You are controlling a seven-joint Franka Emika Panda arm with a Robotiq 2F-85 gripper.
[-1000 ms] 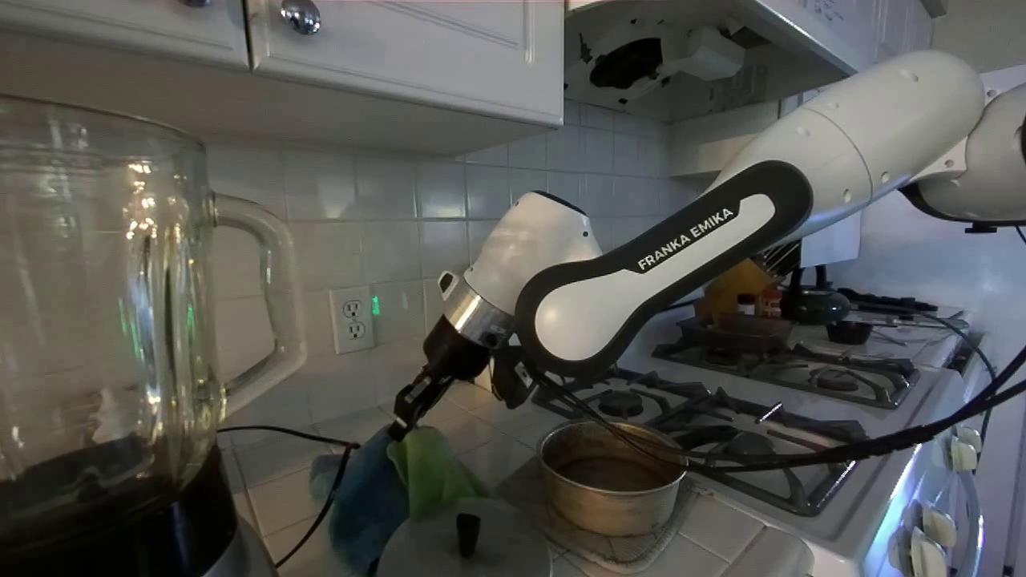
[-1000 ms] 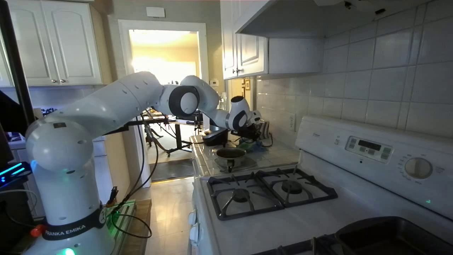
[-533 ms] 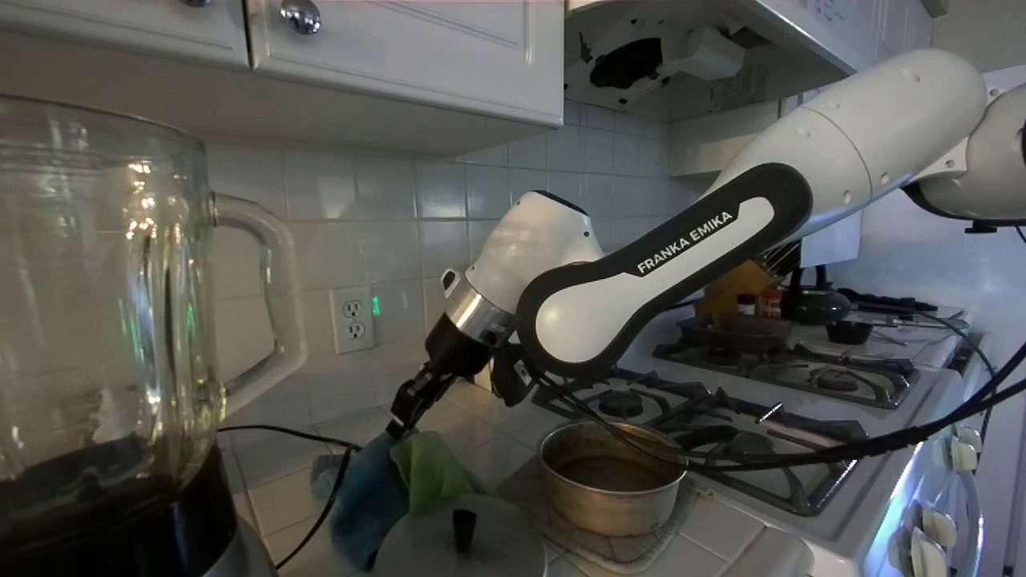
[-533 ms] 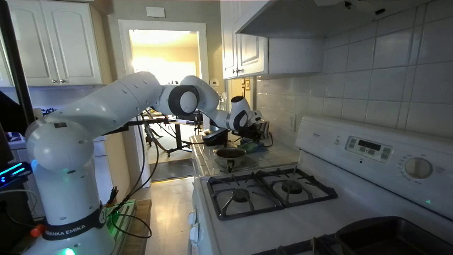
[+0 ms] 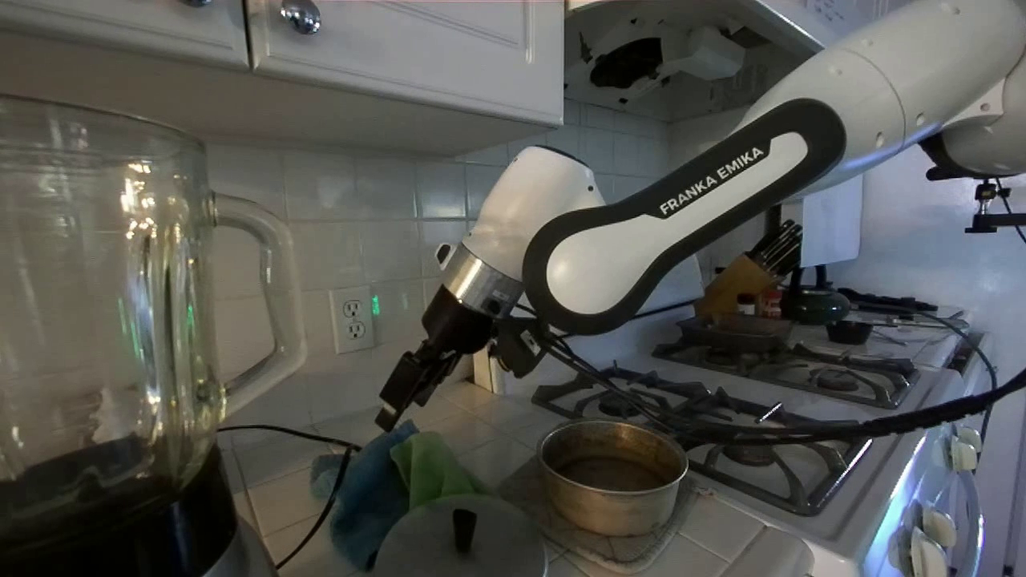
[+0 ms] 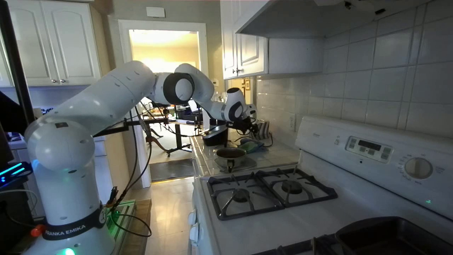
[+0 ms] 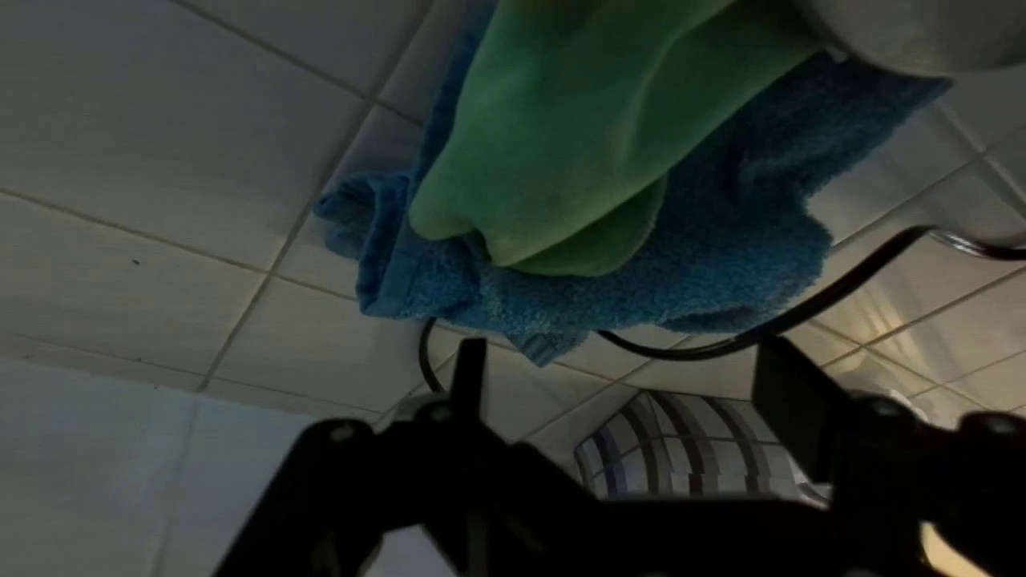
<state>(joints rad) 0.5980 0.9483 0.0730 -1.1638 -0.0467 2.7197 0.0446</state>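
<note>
In an exterior view, the claw hangs at a slant from the end of the white arm, its black fingers pointing down at the tiled counter. Their tips are just above the upper edge of the blue towel. From this angle the fingers nearly line up one behind the other, so the gap is hard to judge; whether a tip brushes the towel I cannot tell. The green cloth is draped over part of the towel, and the grey lid covers its lower end from view. A metal pot stands near them, and a black cable runs between the towel and the glass blender.

In an exterior view, the stove fills the foreground. The claw is small and dark over the far counter, above the cloth and towel; its opening is too small to read here.

In the wrist view, the fingers stand wide apart, and the gap between them shows tile, a bit of cable, a corner of the towel and a striped object. The green cloth lies on top of the blue towel, beyond the fingertips and apart from them.
</note>
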